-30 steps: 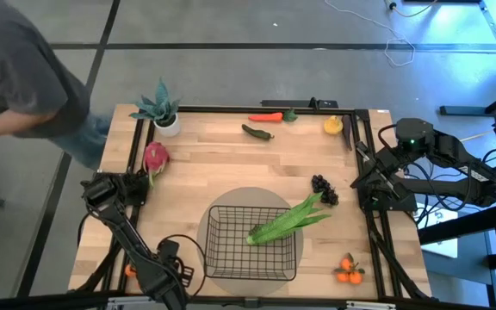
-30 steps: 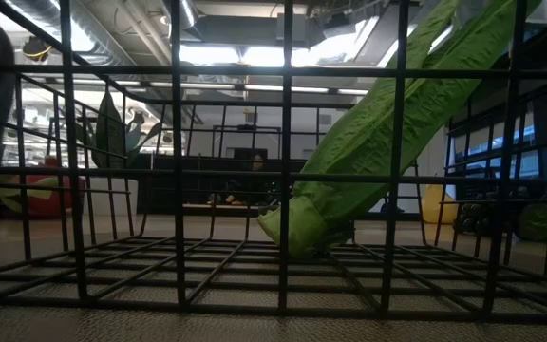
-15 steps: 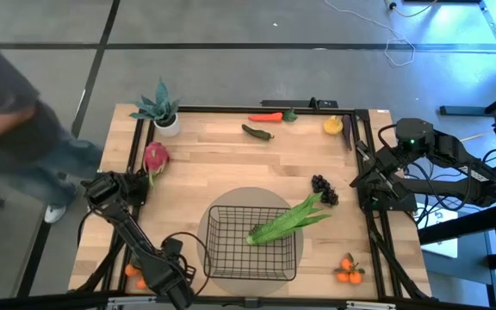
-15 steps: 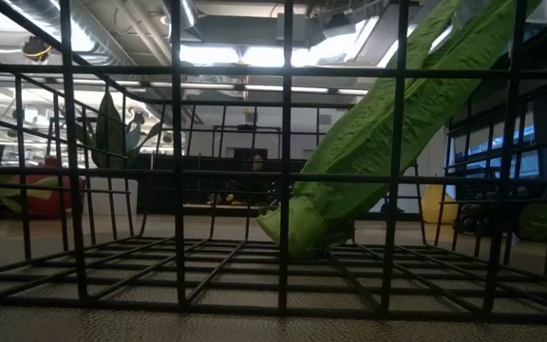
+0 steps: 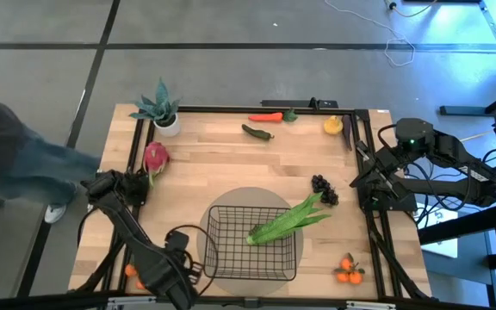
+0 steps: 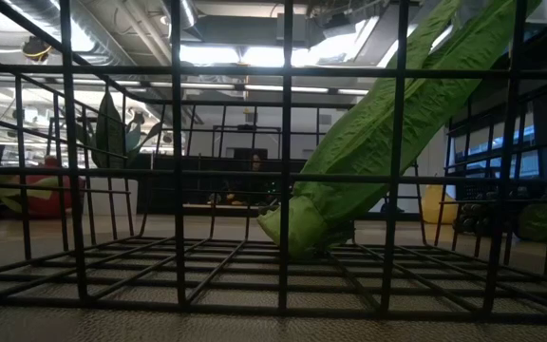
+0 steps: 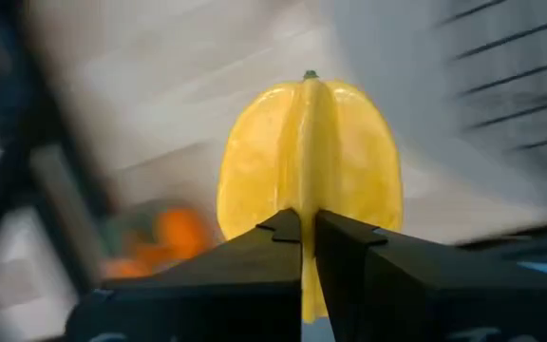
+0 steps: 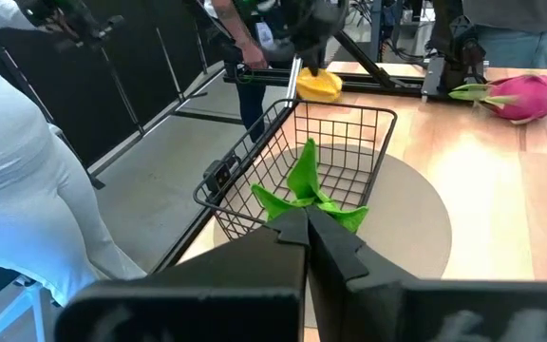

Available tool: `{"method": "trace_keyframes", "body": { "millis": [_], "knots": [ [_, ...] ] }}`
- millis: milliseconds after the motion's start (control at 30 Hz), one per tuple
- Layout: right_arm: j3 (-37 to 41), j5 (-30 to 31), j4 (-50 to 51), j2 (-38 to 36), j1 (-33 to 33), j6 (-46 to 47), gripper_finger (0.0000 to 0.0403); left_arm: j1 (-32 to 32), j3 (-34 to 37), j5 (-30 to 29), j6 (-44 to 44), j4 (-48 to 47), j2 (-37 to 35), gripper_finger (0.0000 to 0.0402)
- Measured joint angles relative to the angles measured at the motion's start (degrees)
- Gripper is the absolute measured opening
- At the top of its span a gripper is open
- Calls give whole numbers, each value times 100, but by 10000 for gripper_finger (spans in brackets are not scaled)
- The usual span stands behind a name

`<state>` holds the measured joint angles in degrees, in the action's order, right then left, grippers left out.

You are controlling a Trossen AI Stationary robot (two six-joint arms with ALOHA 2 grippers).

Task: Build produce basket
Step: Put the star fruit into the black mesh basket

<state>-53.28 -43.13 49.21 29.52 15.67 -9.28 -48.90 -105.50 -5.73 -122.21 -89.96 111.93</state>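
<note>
Yellow ribbed fruit (image 7: 309, 180) sits clamped in my left end effector (image 7: 307, 237) just left of the basket (image 5: 231, 226), so I carry it rightward over the near rim.

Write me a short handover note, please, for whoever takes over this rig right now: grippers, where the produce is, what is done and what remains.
Left gripper: shut on a yellow ribbed fruit, near the table's front left corner, beside the basket.
Right gripper: shut, empty, parked at the table's right edge.
Done: only the green leafy stalk is in the basket, leaning over its right rim.
Left on the table: dragon fruit at the left edge, grapes right of the basket, oranges front right, another orange piece front left, green pepper, carrot and a yellow item along the far edge.
Next: probably drop the held fruit into the basket.
</note>
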Motion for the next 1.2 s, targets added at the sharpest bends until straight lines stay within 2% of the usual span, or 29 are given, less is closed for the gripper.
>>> {"method": "trace_keyframes", "body": {
  "millis": [267, 433, 633, 733, 967, 1200],
  "knots": [
    [0, 4, -2, -2, 1, 0, 0, 322, -810, -799, 949, -4, -54, 0],
    [0, 4, -2, 0, -1, 0, 0, 544, -1268, -1066, 1665, -5, -56, 0],
    [0, 4, -2, -2, 0, -6, 0, 919, -1743, -1996, 2425, -7, -58, 0],
    [0, 4, -2, -2, 1, -9, 0, 1148, -1755, -2201, 2955, 122, -54, 0],
    [0, 3, -2, -2, 1, -20, 0, 1761, -1749, -2253, 4454, 793, 192, 0],
    [0, 2, -4, 0, -1, -22, 0, 2042, -1735, -1432, 5431, 1116, 548, 0]
  ]
}}
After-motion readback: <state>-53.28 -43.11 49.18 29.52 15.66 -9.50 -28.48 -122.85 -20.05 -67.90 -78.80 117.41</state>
